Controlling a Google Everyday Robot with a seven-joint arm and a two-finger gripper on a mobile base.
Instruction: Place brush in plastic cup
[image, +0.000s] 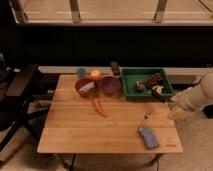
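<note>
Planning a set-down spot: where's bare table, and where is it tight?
Free: front-left wooden table, left of the orange carrot-shaped piece; also the middle between it and the flat blue pad. Crowded: back edge, with light-blue plastic cup, small dark brush, red bowl, purple bowl, green tray. Gripper hangs at the tray's front-right corner.

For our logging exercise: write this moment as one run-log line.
brush: on table behind purple bowl | cup: behind red bowl | gripper: by front edge of green tray | status: brush not grasped

Wooden table (70, 132), black chair (22, 82), dark wall (60, 47)
</note>
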